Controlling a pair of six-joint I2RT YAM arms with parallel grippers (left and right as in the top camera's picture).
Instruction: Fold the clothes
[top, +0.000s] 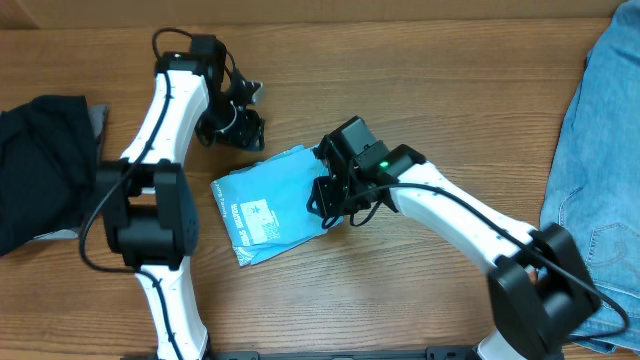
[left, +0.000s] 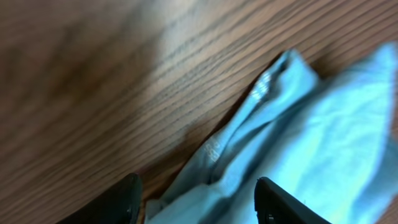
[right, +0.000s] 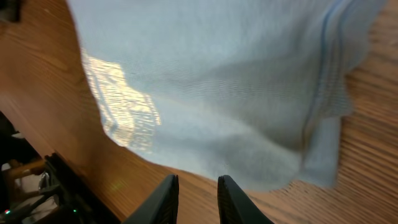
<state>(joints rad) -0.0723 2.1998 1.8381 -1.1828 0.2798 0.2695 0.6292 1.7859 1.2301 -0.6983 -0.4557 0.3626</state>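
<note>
T-shirt (top: 265, 205) lettering too small to read, jeans (top: 600, 130) cut by right edge

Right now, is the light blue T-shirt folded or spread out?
Folded. The T-shirt lies as a compact rectangle on the table, lettering facing up, and the left wrist view shows stacked layers at its edge.

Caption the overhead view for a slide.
Left end effector and right end effector flank a folded T-shirt between jeans and black pile.

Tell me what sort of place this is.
Probably a robot workbench set up for laundry folding: a wooden table, a sky-blue T-shirt between the left arm and right arm, with jeans and a black garment pile at the edges.
</note>
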